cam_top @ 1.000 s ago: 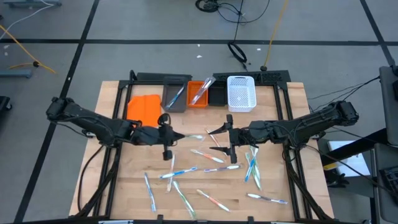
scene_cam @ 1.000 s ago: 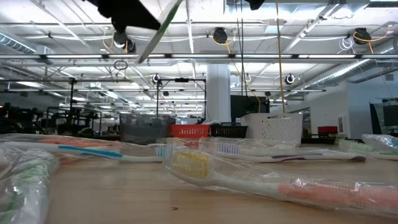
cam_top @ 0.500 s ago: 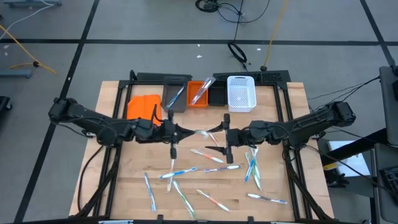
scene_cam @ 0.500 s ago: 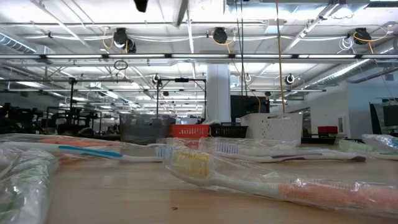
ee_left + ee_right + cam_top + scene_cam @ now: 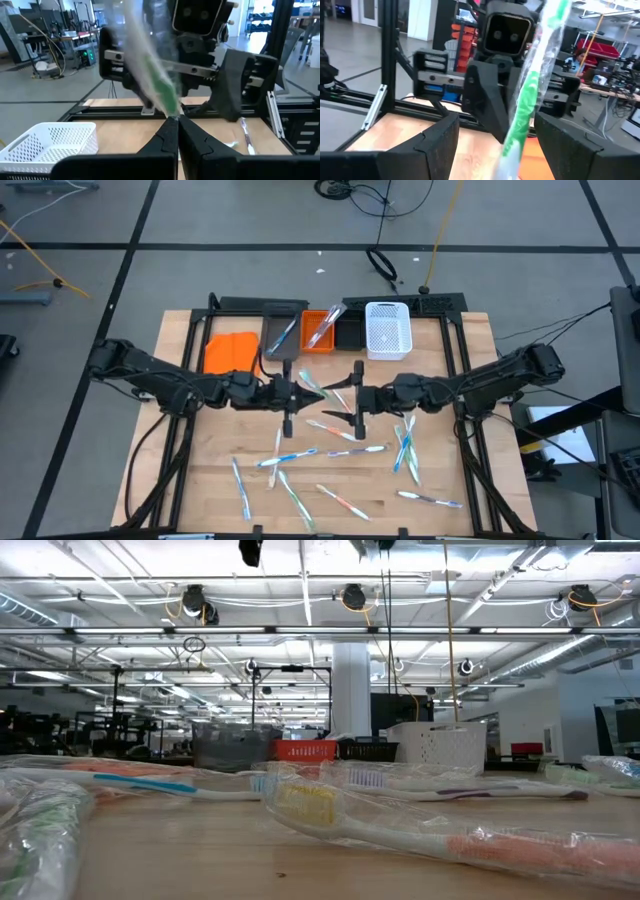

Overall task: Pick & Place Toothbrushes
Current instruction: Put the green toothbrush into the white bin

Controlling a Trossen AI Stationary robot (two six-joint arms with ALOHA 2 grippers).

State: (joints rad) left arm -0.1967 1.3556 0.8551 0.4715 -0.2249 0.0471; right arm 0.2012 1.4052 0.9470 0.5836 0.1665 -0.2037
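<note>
L gripper (image 5: 308, 392) clamped on green toothbrush (image 5: 159, 90), mid-air over table centre; R gripper (image 5: 340, 393) agape, facing it. Handover step. Next: R closes on brush, L lets go.

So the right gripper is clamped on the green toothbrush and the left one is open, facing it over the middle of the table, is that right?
No, the arms are swapped. The left gripper is shut on the green toothbrush, and the right gripper is open, facing it over the middle of the table. The left wrist view shows the closed fingers.

No text, label, brand, number or sign can be read in any of the views.
</note>
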